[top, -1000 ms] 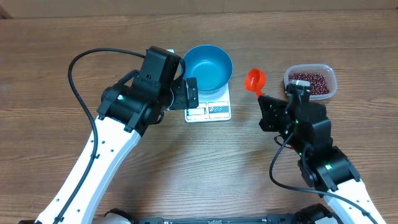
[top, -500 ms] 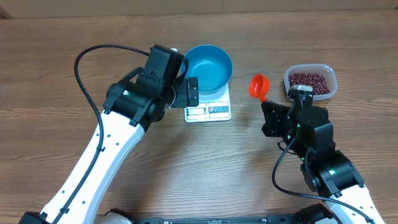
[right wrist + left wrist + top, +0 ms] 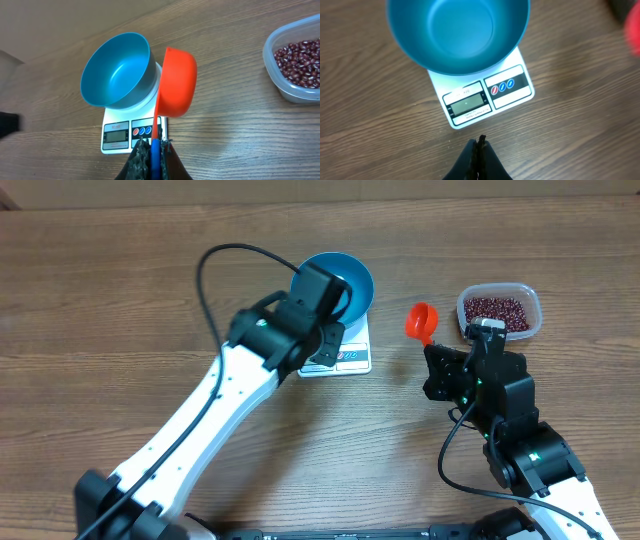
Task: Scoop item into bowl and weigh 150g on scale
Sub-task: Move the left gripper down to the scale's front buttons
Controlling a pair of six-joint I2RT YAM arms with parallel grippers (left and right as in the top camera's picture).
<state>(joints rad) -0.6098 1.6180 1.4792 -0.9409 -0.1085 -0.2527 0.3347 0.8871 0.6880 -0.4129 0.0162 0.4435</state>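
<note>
I list: empty bowl [image 3: 460,30] on scale [image 3: 512,85]; beans [image 3: 300,55] in clear tub [image 3: 294,93], well right. Left gripper [image 3: 479,144] pinched together, holding nothing, beside the scale's display edge; left arm [image 3: 270,345] overhangs scale. Right gripper [image 3: 152,146] clamps orange scoop [image 3: 177,82], between bowl and tub.

Brown wood-grain tabletop [image 3: 100,300], evenly lit, paler strip [image 3: 400,188] along far edge.

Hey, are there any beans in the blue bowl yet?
No, in the left wrist view the bowl on the scale shows a bare, smooth inside.
</note>
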